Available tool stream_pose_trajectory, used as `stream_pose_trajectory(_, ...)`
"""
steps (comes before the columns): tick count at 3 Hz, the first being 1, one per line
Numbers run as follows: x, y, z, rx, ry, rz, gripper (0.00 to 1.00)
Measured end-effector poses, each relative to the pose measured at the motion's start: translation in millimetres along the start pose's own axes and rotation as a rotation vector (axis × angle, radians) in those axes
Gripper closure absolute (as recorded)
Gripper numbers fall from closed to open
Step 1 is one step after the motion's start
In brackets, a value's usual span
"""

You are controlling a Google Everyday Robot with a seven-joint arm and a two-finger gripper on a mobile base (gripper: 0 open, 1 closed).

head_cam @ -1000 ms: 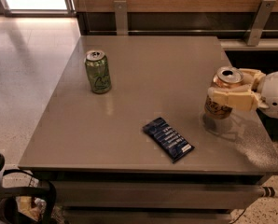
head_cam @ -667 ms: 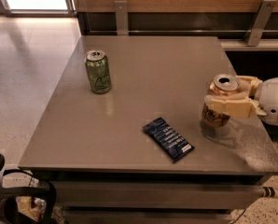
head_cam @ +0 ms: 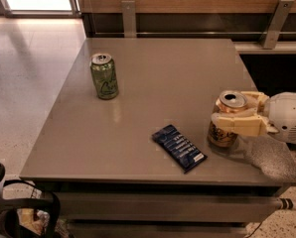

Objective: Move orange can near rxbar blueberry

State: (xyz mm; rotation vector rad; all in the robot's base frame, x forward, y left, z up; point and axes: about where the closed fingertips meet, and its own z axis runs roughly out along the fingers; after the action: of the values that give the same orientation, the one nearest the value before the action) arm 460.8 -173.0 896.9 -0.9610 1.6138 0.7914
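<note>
From the right edge of the table, the hand gripped the orange can around its upper body, the can upright at or just above the surface, near the right of the rxbar blueberry, probably for setting down there.

Plastic jaws around metal orange can
</note>
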Motion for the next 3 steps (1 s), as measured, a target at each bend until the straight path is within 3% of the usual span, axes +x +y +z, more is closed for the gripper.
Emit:
stream_pose_trajectory(1, -0.6, 1.2, 1.9, -0.005, 0.0, -0.001, 0.87)
stream_pose_trajectory(3, -2.8, 3.6, 6.0, -0.013, 0.002, -0.006, 0.39)
